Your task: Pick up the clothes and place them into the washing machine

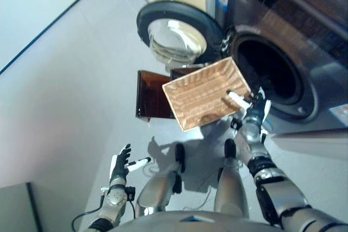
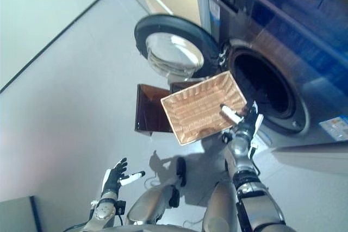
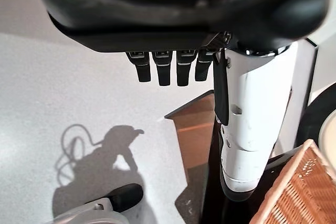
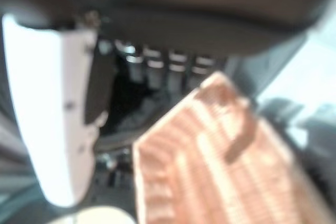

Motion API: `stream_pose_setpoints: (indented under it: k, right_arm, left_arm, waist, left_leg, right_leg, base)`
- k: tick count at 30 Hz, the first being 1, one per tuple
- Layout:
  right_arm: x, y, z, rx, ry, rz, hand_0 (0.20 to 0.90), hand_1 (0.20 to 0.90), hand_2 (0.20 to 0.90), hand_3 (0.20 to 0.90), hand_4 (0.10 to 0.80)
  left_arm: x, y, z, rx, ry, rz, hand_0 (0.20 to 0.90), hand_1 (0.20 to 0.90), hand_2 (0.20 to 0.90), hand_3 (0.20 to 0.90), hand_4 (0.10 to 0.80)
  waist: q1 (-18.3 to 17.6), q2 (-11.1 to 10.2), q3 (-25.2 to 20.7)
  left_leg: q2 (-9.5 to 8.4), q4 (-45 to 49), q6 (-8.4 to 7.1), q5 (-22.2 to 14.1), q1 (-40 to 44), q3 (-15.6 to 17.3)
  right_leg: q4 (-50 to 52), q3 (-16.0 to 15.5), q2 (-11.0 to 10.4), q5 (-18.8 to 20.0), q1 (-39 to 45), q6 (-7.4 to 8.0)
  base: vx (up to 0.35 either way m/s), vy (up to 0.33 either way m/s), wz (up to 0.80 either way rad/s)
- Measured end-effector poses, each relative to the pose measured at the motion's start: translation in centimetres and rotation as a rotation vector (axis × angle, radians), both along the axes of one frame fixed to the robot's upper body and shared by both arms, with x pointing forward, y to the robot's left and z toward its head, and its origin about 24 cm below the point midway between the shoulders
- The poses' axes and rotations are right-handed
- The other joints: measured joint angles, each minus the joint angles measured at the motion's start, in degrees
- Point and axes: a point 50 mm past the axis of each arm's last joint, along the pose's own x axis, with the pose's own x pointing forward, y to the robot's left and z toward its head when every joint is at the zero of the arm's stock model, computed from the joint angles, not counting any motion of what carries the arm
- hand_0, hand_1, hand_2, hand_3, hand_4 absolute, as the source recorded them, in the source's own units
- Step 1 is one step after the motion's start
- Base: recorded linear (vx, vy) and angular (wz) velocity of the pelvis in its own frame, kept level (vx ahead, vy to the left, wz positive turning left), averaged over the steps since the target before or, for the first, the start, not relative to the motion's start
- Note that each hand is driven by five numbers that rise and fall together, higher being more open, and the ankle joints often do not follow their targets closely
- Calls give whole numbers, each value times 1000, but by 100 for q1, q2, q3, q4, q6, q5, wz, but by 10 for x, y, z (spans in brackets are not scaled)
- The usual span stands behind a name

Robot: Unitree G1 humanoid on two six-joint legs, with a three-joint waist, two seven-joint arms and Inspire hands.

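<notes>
My right hand (image 1: 252, 113) is open and holds nothing, the white thumb over a woven wicker basket (image 1: 204, 93) that rests on a brown stand. The basket is in front of the dark round drum opening (image 1: 269, 74) of the grey washing machine (image 1: 304, 36) and looks empty; I see no clothes in any view, and the drum's inside is too dark to read. The right wrist view shows the basket (image 4: 210, 166) just past that hand's thumb (image 4: 52, 108). My left hand (image 1: 120, 165) hangs low at the left, open and holding nothing.
The machine's round door (image 1: 176, 36) stands swung open to the left of the drum. A brown translucent box-like stand (image 1: 151, 95) sits on the floor below the door, also in the left wrist view (image 3: 194, 135). A grey object's corner (image 1: 16, 207) shows at lower left.
</notes>
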Motion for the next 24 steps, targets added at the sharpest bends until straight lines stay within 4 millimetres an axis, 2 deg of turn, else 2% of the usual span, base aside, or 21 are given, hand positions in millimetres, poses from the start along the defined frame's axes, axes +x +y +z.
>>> stream_pose_setpoints:
  k: [2,6,7,10,14,19,24]
  right_arm:
    - [-23,-2,-24,-37,122,15,900,900,900,900,800]
    - [-51,-3,-51,-114,283,104,900,900,900,900,800]
    - [-65,-5,-62,-116,355,103,900,900,900,900,800]
    - [-95,-8,-82,-99,473,95,900,900,900,900,800]
    - [-136,-7,-103,-74,624,101,900,900,900,900,800]
    - [-163,-2,-116,-124,772,201,900,900,900,900,800]
    - [-179,-1,-123,-179,872,306,900,900,900,900,800]
  left_arm:
    - [-8,2,-4,23,37,-14,900,900,900,900,800]
    - [-24,6,-13,61,128,-43,900,900,900,900,800]
    - [-32,9,-17,77,171,-47,900,900,900,900,800]
    - [-50,19,-23,105,255,-17,900,900,900,900,800]
    - [-64,24,-27,133,333,-40,900,900,900,900,800]
    - [-71,25,-29,140,377,-88,900,900,900,900,800]
    - [-80,25,-32,138,440,-133,900,900,900,900,800]
  waist:
    - [14,-116,-147]
    - [-48,-290,-291]
    - [-45,-348,-384]
    - [-126,-555,-633]
    - [-158,-795,-968]
    - [-181,-871,-1259]
    - [-205,-885,-1443]
  left_leg:
    - [14,-31,-26,-17,162,-10]
    - [26,-160,-23,-21,449,-12]
    - [33,-230,-21,-33,594,-9]
    - [42,-332,-7,-63,813,-1]
    - [54,-338,-7,-192,1067,21]
    - [56,-362,17,-275,1251,86]
    - [75,-363,5,-296,1354,159]
  right_leg:
    - [-100,-44,0,2,206,-5]
    - [-340,-75,9,62,558,6]
    - [-446,-88,15,71,720,12]
    - [-630,-118,21,82,981,26]
    - [-884,-123,27,118,1324,30]
    - [-997,-68,36,134,1523,41]
    - [-1013,-51,52,137,1610,38]
  base:
    - [87,-61,-1]
    - [121,-85,-2]
    - [56,-40,-3]
    - [89,-54,-6]
    - [61,-32,-11]
    - [11,-20,-9]
    - [0,-7,-3]
